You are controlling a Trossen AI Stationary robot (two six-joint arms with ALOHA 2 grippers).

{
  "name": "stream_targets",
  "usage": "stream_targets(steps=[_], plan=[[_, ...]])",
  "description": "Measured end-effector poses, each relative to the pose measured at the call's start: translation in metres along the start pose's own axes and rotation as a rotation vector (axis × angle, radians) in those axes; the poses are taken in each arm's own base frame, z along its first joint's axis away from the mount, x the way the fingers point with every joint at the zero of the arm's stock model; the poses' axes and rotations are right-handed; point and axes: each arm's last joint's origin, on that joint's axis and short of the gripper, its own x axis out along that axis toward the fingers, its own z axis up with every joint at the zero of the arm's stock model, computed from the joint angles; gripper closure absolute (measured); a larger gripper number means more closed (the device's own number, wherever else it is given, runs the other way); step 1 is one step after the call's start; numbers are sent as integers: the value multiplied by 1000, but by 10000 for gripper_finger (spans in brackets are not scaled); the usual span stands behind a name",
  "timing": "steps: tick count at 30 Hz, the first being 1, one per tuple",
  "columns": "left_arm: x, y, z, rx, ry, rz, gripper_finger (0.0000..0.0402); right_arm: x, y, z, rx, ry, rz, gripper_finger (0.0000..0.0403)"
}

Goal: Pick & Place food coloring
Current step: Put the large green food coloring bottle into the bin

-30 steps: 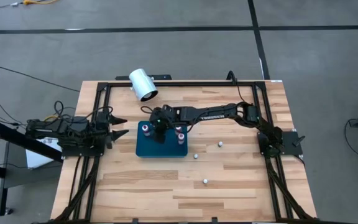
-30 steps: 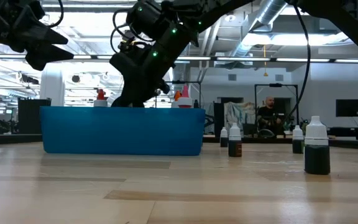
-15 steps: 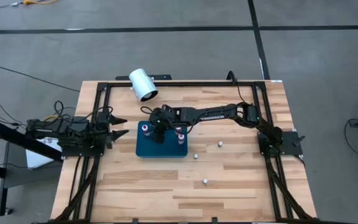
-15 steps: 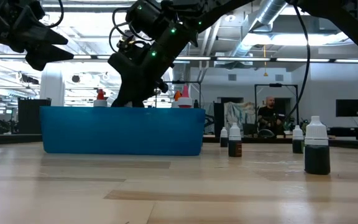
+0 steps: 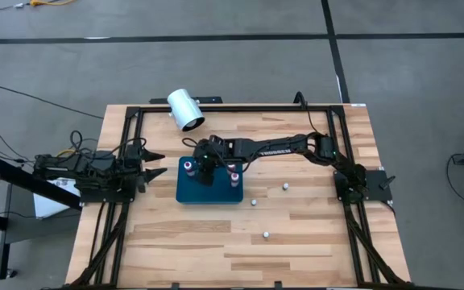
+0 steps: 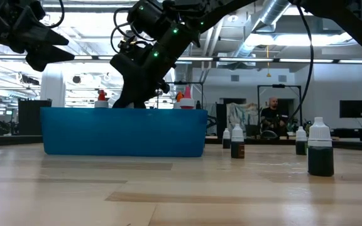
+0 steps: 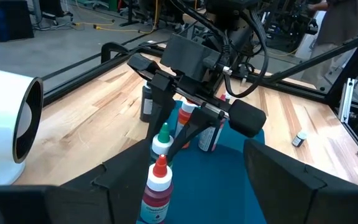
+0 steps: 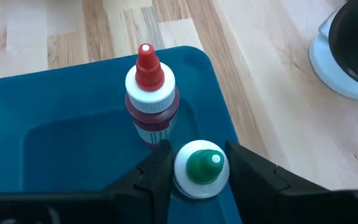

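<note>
The right gripper's fingers (image 8: pixel 157 165) flank the green-topped bottle (image 8: pixel 199 168) inside the teal tray (image 5: pixel 192 190), near its edge facing the white cylinder (image 5: pixel 185 109), beside a red-topped bottle (image 8: pixel 150 99). The left gripper (image 5: pixel 153 163) waits spread at the desk's left edge.

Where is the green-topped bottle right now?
The green-topped bottle stands in the teal tray near its left end, between the right gripper's fingers, right beside the red-topped bottle.
</note>
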Motion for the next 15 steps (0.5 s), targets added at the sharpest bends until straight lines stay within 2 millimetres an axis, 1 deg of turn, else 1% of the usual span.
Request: stream_targets(steps=[8, 15], plan=[[0, 0, 0, -8, 0, 0, 152, -11, -1, 13, -25, -14, 1, 270], [0, 0, 0, -9, -1, 0, 152, -12, -1, 12, -27, 6, 4, 262]])
